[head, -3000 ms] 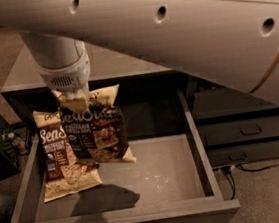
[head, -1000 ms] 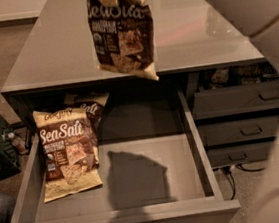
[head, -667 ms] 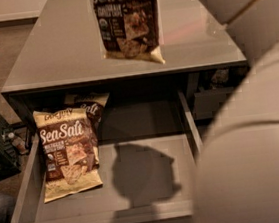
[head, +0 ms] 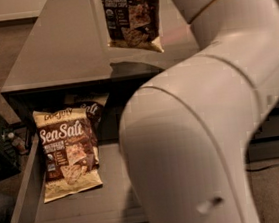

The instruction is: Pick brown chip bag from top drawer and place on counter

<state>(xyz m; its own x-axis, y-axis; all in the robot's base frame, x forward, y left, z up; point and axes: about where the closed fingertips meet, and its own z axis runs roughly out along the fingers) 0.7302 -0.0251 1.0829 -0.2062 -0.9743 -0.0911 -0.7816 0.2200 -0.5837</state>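
The brown bag [head: 131,16] is seen hanging upright, long axis vertical, just above the counter [head: 62,52], clear of the drawer [head: 114,202] and below the gripper, which is hidden beyond the top edge, closed on the bag's top.

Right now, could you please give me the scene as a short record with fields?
raised bag: hangs over the counter, top out of frame
gripper: out of view, above the frame's top edge
second bag: lies in the open drawer, left side
arm: hides the drawer's right side
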